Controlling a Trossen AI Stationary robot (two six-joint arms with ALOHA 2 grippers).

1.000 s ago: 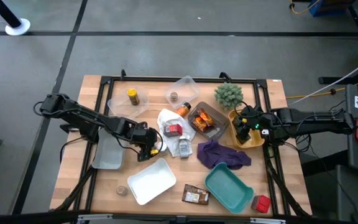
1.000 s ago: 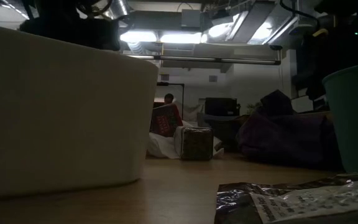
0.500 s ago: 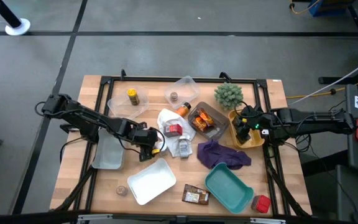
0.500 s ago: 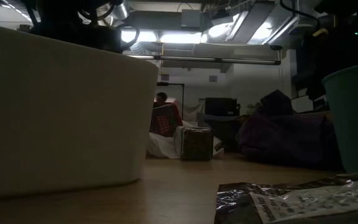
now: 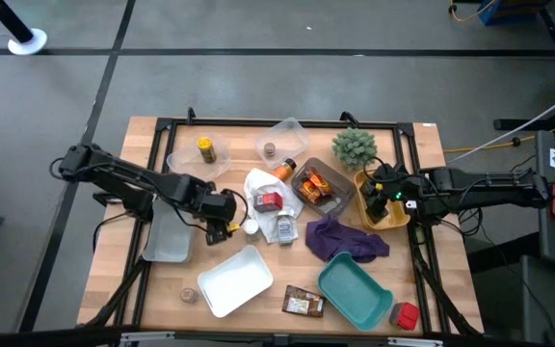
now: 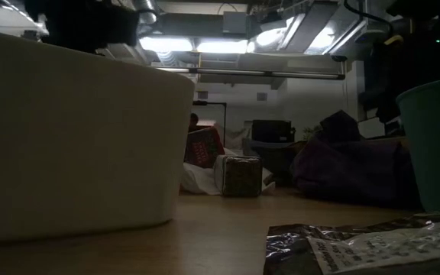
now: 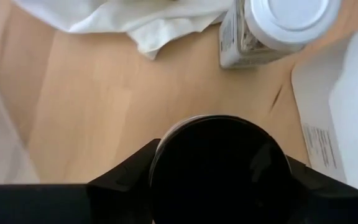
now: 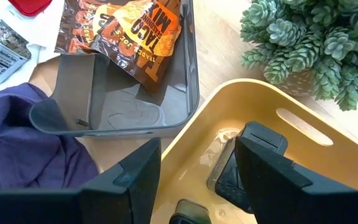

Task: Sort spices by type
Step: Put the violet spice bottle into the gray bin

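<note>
My left gripper (image 5: 224,224) hovers just left of the white cloth (image 5: 261,185) and is shut on a small jar with a black lid (image 7: 219,163); a bit of yellow shows to the right of the fingers (image 5: 231,229). A white-capped jar (image 7: 278,28) stands on the wood just beyond it. My right gripper (image 8: 197,180) is open over the yellow tray (image 8: 303,106), which holds dark items (image 8: 244,168). Other spices: a yellow jar (image 5: 205,149), a red box (image 5: 270,200), orange packets (image 5: 311,186). My left gripper pinches the black-lidded jar between its two fingers (image 7: 124,177), one on each side just under the lid (image 7: 219,163). The fingers come from above, pointing down. The jar sits upright; the lid hides its body and base.
A white tray (image 5: 231,281) lies near the left gripper, a clear tray (image 5: 167,239) to its left. Teal tray (image 5: 355,289), purple cloth (image 5: 347,241), grey tray (image 5: 328,204), spiky plant (image 5: 355,146), brown packet (image 5: 303,304) and a red box (image 5: 406,315) fill the right half.
My left gripper has moved up and a little toward the table's far left, having closed on the black-lidded jar and carrying it along. The right arm has kept still.
</note>
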